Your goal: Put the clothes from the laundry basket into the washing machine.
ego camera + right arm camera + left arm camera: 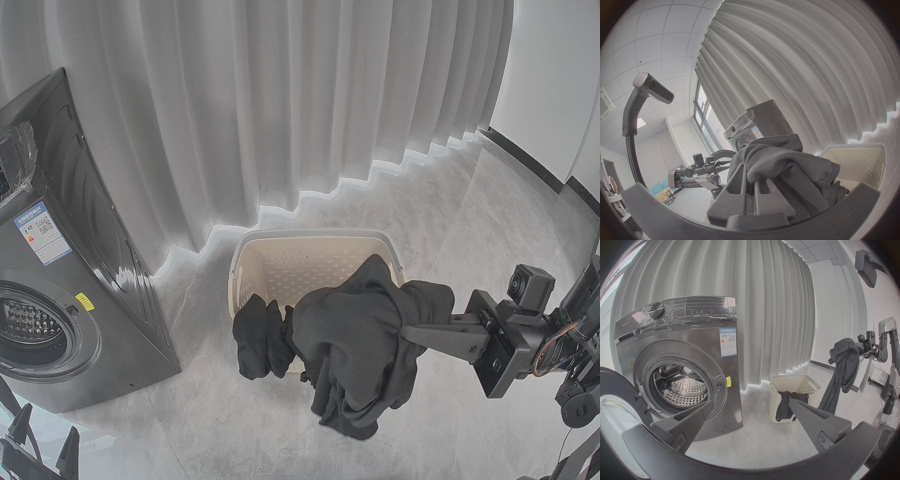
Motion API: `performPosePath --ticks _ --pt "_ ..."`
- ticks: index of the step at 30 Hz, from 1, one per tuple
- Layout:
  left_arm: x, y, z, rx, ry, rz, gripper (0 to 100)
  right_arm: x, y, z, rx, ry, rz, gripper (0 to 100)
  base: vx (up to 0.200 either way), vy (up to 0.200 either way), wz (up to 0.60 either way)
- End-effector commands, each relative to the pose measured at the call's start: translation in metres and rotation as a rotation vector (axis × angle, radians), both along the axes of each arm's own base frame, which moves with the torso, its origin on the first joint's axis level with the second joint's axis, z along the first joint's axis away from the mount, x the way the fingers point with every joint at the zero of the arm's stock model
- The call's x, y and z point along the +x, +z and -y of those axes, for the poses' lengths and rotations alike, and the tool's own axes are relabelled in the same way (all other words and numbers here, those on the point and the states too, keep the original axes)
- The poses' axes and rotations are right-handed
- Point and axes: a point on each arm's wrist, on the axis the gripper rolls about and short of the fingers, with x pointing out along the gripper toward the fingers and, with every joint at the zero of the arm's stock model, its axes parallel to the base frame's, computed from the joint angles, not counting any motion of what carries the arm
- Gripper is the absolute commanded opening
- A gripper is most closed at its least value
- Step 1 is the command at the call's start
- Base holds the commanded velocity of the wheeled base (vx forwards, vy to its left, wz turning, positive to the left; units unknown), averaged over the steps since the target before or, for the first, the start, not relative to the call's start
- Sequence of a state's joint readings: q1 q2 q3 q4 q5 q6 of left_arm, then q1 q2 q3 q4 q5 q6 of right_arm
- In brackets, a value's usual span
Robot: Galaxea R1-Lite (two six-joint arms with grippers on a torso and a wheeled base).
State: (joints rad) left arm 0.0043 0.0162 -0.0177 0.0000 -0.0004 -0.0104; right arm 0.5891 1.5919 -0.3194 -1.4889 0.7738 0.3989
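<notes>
Held up in the right gripper, fingers closed tight on a bunched fold: a dark garment, raised above the front edge of the laundry basket, toward its right side. Hanging free in long loose folds, down past the basket's rim. Probably light, soft and fully limp, so likely to swing, to stretch out long and to catch on the rim or on the door ring of the washing machine. Judging by the fine mesh weave in the right wrist view, not slippery and not fragile. Best taken at a thick bunch near the middle, as here, and not at a sleeve or a hem; otherwise too much trailing length to control. Draped over the front left edge of the basket, half inside and half outside: a second dark garment, easy to pinch at the fold on the rim. Low in front of the washing machine, the left gripper, spread wide and holding nothing, facing the open drum with the door swung aside. Hard to make out: the right fingertips, buried in cloth, so no saying how much is really gripped. Covered by the raised garment: the front part of the basket's bottom, so impossible to tell whether more clothes remain there. Also unclear: shirt or trousers, and whether the lowest end touches the floor.
</notes>
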Motion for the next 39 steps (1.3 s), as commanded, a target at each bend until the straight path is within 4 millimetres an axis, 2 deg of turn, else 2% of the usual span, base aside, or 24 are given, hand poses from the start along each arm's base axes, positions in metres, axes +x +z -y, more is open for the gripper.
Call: performPosePath --ticks 1,4,13,25,34,39 --pt "0.0 -0.005 0.0 0.0 0.001 -0.005 100 0.003 -0.003 -0.001 -0.005 -0.016 -0.013 0 0.0 0.0 0.0" --pt "0.0 -0.005 0.0 0.0 -0.001 -0.005 100 0.003 -0.003 -0.001 0.0 -0.047 -0.02 0 0.0 0.0 0.0" --pt "0.0 -0.005 0.0 -0.002 0.001 -0.005 100 0.006 -0.006 -0.004 -0.001 -0.085 -0.032 0 0.0 0.0 0.6" --pt "0.0 -0.005 0.0 0.001 0.001 -0.005 100 0.005 -0.007 -0.006 -0.002 -0.079 -0.035 0 0.0 0.0 0.0" --pt "0.0 -0.005 0.0 0.001 0.001 -0.005 100 0.008 -0.01 -0.004 -0.023 -0.093 -0.06 0 0.0 0.0 0.6" --pt "0.0 -0.005 0.0 0.001 0.001 -0.005 100 0.013 -0.014 -0.003 -0.067 -0.151 -0.107 0 0.0 0.0 0.0"
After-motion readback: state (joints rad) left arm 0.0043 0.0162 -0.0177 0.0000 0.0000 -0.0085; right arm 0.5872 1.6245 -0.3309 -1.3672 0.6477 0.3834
